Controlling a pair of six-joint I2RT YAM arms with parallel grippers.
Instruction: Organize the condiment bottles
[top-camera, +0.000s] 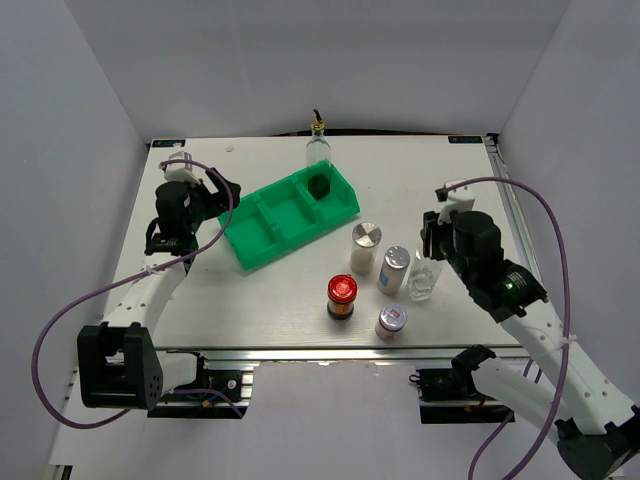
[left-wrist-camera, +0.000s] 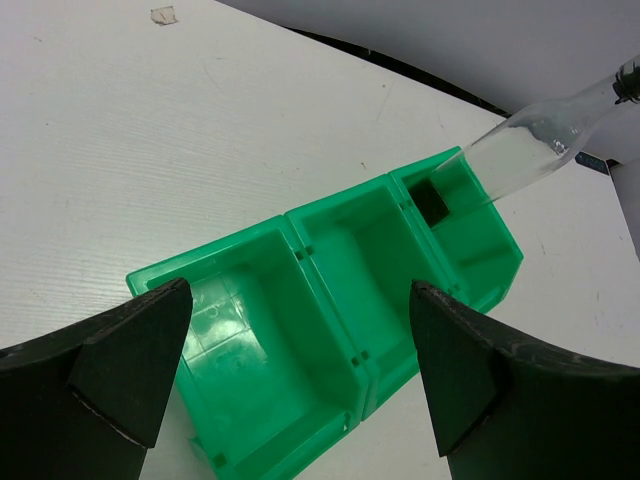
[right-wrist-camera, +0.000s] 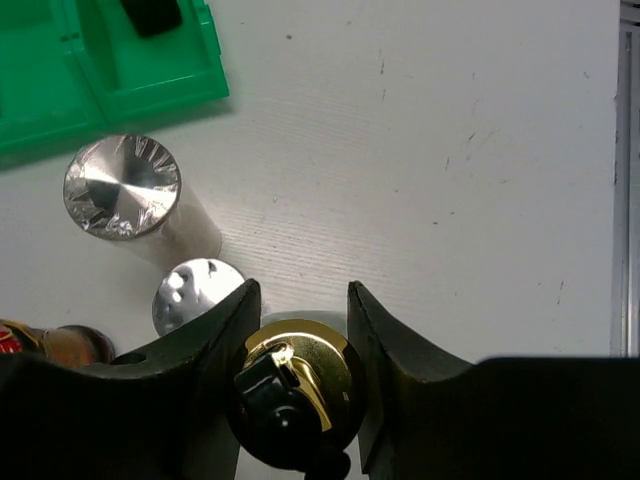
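The tall clear glass cruet with gold pourer top (right-wrist-camera: 295, 375) is held beside the silver-lidded jars (right-wrist-camera: 122, 187). Our right claw (right-wrist-camera: 300, 297) grips its neck, we think to lift it upright. Our left claw (left-wrist-camera: 300, 300) hovers wide open above the green three-compartment plastic tray (left-wrist-camera: 300, 235).

Light is bright, even and diffuse in all three views, falling from above and bounced off the white walls. Shadows on the table (top-camera: 250, 310) are soft and short, tucked close under each jar. We log hard glare on the larger silver lid (right-wrist-camera: 122, 186), blown white in patches, and a small glint on the gold top of the near cruet (right-wrist-camera: 300, 350). The left gripper (left-wrist-camera: 300, 340) shows fingers (left-wrist-camera: 130, 370) dark, soft-edged and out of focus. The far cruet (left-wrist-camera: 530, 145) smears pale toward the frame corner. There is mild sheen on the floor of the green tray (left-wrist-camera: 260, 340).
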